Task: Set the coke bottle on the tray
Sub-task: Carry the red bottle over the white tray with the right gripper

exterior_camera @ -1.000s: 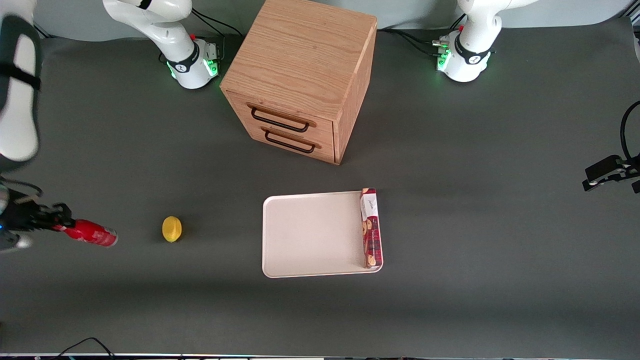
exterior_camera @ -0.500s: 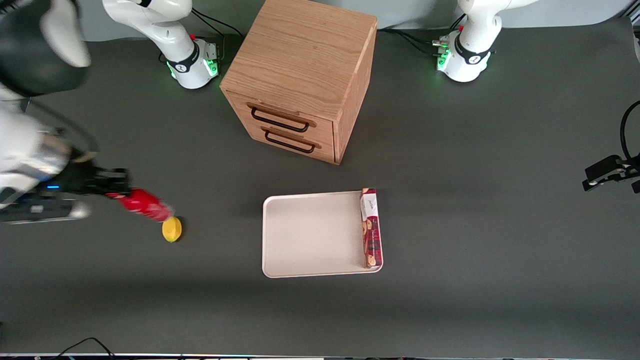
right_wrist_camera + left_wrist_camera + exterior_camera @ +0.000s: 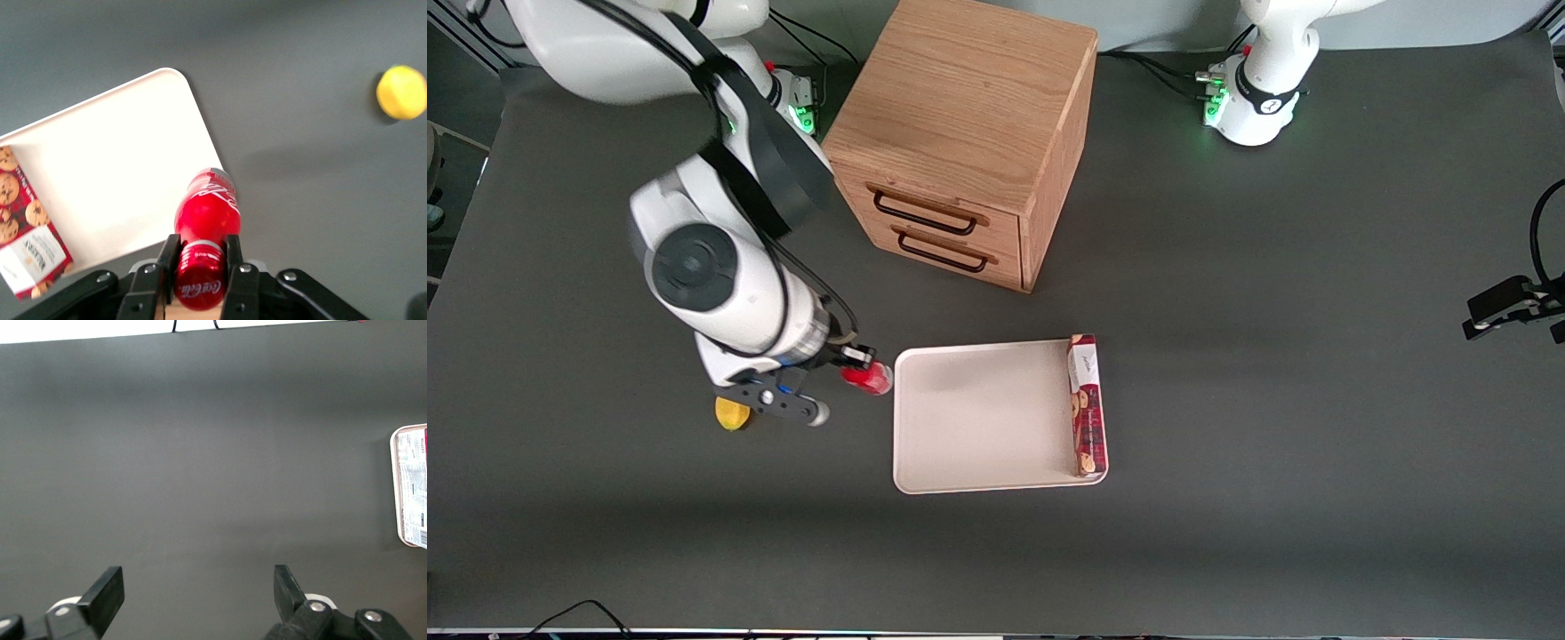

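**Coke bottle held in the air at the tray's edge**

The gripper [image 3: 852, 360] hangs above the table just beside the tray [image 3: 978, 418], at the tray edge nearest the working arm's end, by the corner that lies closer to the wooden drawer cabinet [image 3: 969, 142]. Its two black fingers [image 3: 167, 257] are clamped on the narrow neck of the coke bottle [image 3: 869, 378], just below the red cap. The right wrist view shows the bottle [image 3: 205, 217] sticking out from between the fingers, white lettering visible on cap and shoulder, its body lying over the rim of the tray [image 3: 113, 180] so that part of it is above the cream surface and part above the dark table. The bottle is off the table, carried by the gripper [image 3: 200, 257].

Relative to the tray, the long red cookie box [image 3: 1087, 404] lies inside it along the edge toward the parked arm's end, flush against the rim; it shows in the right wrist view [image 3: 23, 227] with its cookie print up, well apart from the bottle. The lemon [image 3: 731, 414] sits on the table [image 3: 1272, 356] away from the tray, toward the working arm's end, partly hidden in the front view under the wrist hardware. The cabinet stands farther from the front camera than the tray, both drawers shut, their dark handles facing the tray
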